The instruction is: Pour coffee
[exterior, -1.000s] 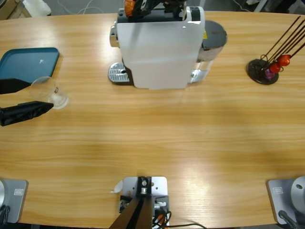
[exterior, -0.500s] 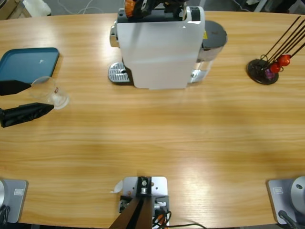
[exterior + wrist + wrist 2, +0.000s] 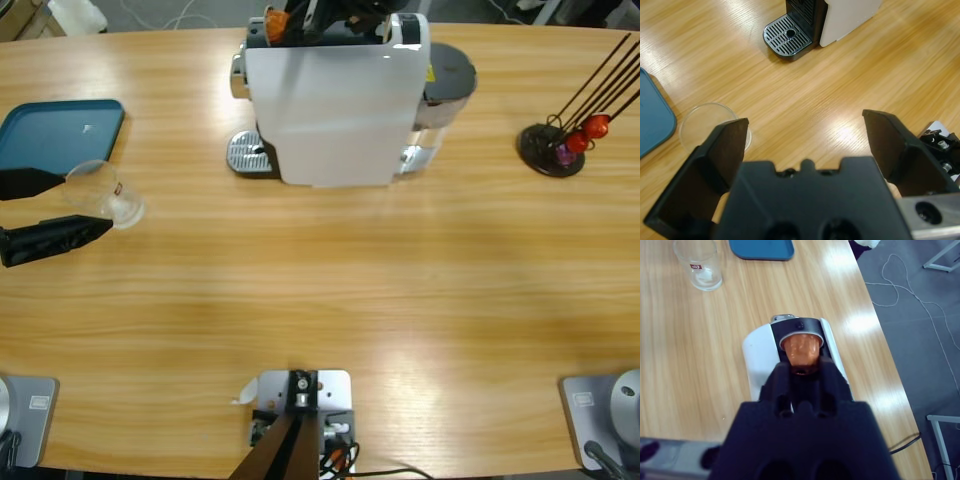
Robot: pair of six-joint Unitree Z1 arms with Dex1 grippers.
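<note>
A clear empty tumbler (image 3: pixel 100 192) stands at the table's left, next to a blue tray (image 3: pixel 60 130); no coffee shows in it. My left gripper (image 3: pixel 88 200) is open, its jaws not around the tumbler. In the left wrist view the tumbler (image 3: pixel 707 125) sits beyond the left jaw tip of the gripper (image 3: pixel 805 125), untouched. My right gripper (image 3: pixel 300 15) hangs over the white coffee machine (image 3: pixel 330 100), letting go of an orange capsule (image 3: pixel 800 352) just above the machine's top opening (image 3: pixel 801 335).
The machine's metal drip tray (image 3: pixel 248 155) faces left, also visible as the drip tray (image 3: pixel 790 36). A black capsule stand (image 3: pixel 552 150) with red, orange and purple capsules stands at the far right. The tumbler (image 3: pixel 699 262) and blue tray (image 3: pixel 762 247) show beyond the machine.
The right gripper, letting go of the capsule, has shifted very slightly over the machine. The left gripper and the tumbler have stayed where they were.
</note>
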